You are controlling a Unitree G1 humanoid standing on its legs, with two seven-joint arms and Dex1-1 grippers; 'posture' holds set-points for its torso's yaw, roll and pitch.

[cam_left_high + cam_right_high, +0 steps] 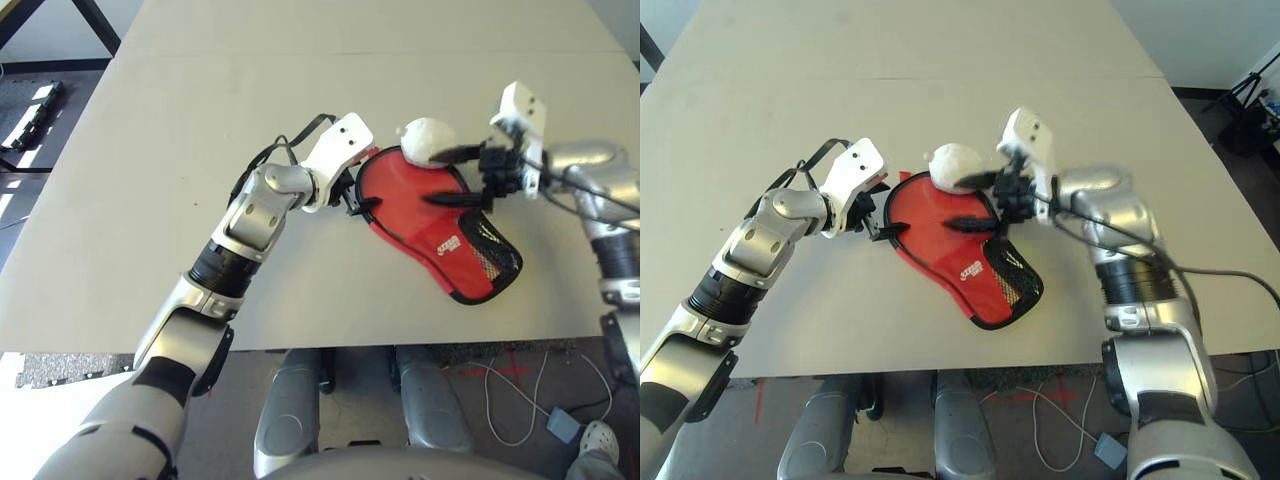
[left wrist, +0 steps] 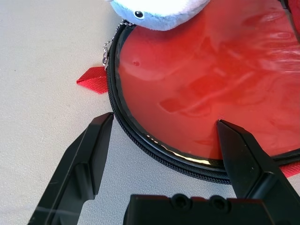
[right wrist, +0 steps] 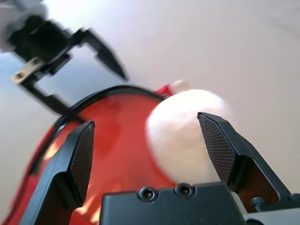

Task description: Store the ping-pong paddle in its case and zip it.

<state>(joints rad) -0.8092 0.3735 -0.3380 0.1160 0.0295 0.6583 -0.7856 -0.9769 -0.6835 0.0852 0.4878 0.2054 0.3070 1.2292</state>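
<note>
The red case (image 1: 420, 215) lies flat mid-table, its black mesh pocket (image 1: 490, 255) and white logo (image 1: 447, 245) toward the near right. Black zipper edging (image 2: 140, 136) runs round its rim. The ping-pong paddle is hidden. My left gripper (image 1: 355, 195) is open at the case's round left edge, with the zipper rim between its fingers (image 2: 96, 150) but not touched. My right gripper (image 1: 450, 178) is open above the round part of the case, one finger by the grey-white soft lump (image 1: 425, 140) resting on the far rim.
A small chain (image 2: 108, 47) links the lump to the zipper, beside a red fabric tab (image 2: 93, 79). The table's front edge (image 1: 330, 345) runs close below the case. On the floor at the right lie a white cable (image 1: 510, 385) and a shoe (image 1: 600, 440).
</note>
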